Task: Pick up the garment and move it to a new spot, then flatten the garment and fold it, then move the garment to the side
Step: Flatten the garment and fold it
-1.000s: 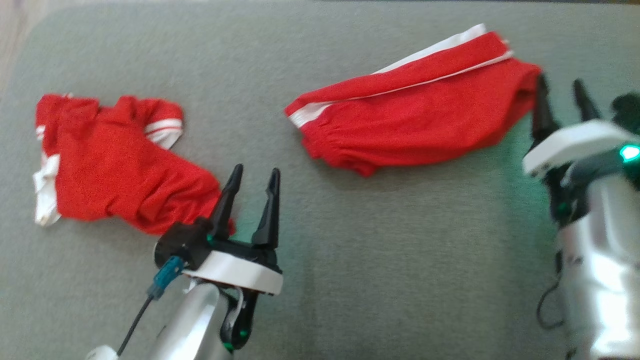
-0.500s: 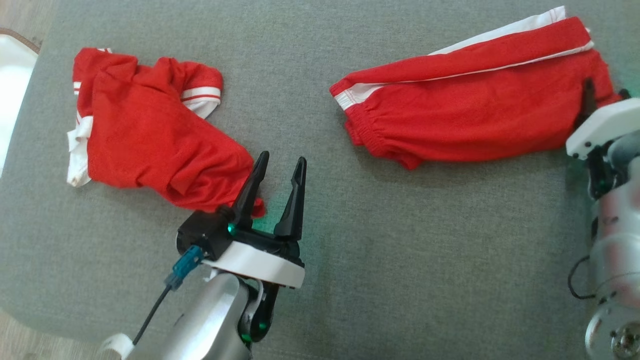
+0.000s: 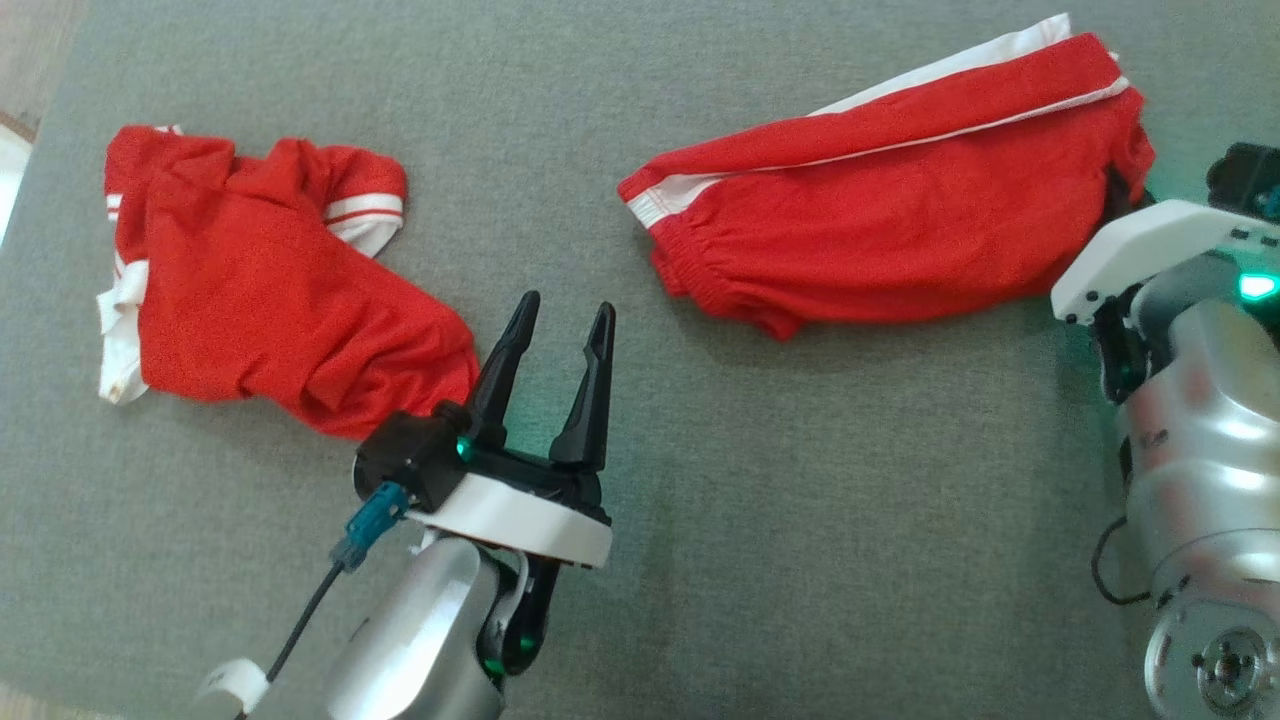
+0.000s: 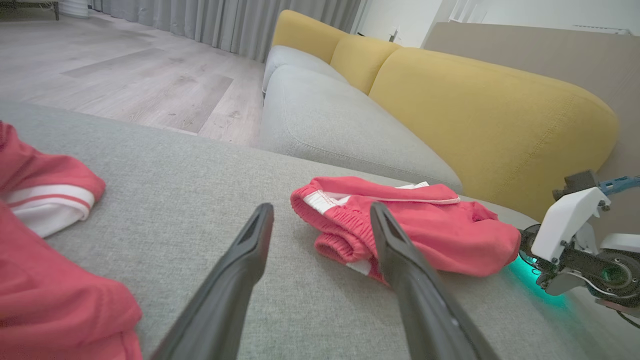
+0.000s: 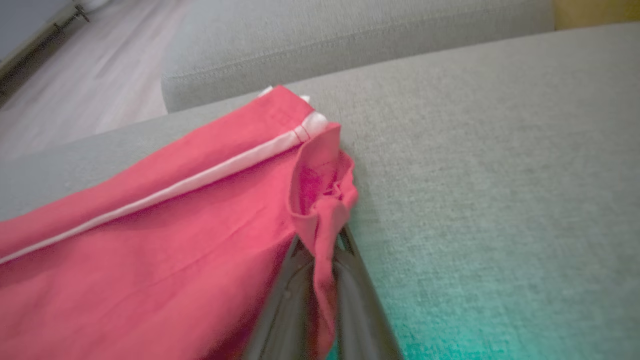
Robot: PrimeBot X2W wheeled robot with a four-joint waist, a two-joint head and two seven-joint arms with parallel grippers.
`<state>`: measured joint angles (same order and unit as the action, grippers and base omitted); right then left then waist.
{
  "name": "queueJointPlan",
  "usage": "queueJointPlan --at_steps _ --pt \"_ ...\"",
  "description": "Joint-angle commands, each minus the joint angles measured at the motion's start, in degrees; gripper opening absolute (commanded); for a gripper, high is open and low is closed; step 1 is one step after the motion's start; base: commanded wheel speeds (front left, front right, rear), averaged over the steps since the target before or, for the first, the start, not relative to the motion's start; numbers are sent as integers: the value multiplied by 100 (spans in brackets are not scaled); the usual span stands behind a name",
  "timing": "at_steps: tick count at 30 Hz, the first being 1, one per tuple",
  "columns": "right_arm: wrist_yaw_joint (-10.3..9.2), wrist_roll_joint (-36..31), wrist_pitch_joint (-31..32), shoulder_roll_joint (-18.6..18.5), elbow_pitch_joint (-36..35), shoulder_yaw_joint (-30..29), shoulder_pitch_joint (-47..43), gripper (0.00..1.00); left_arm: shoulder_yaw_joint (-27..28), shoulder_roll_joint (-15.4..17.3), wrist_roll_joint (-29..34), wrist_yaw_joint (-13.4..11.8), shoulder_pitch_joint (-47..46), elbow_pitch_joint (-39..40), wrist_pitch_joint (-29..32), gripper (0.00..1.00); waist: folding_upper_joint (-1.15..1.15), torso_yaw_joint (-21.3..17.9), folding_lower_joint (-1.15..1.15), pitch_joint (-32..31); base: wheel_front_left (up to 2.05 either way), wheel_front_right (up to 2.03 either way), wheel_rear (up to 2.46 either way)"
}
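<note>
Two rumpled red knits: shorts, perhaps a shirt, on grey weave.

A broad grey woven-fabric cushion surface is seen underneath it all. From the left wrist, plump mustard-yellow sofa back cushions are caught at two o'clock, pale wood-plank flooring at ten, grey pleated curtains at eleven.

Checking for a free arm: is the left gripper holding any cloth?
No, the left gripper stands open above the grey cushion, jaws apart with nothing pinched between them.
</note>
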<state>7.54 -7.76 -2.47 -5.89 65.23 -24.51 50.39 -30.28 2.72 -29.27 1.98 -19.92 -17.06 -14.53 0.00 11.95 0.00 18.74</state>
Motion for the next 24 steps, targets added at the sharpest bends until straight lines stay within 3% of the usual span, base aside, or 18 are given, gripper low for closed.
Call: queueJointPlan --at_steps 1,10,24 --pt "-5 47 -135 74 -83 148 88 0 142 16 10 -19 -137 126 -47 100 0 -53 0 -58 0 0 0" --pt "-5 660 -1016 3 -135 73 -356 0 351 16 97 19 115 109 -47 100 0 -493 0 -427 0 0 0" --pt "-5 1311 -1242 216 -1162 -297 -1453 0 470 16 214 108 404 149 -47 100 0 -1071 0 -726 0 0 0"
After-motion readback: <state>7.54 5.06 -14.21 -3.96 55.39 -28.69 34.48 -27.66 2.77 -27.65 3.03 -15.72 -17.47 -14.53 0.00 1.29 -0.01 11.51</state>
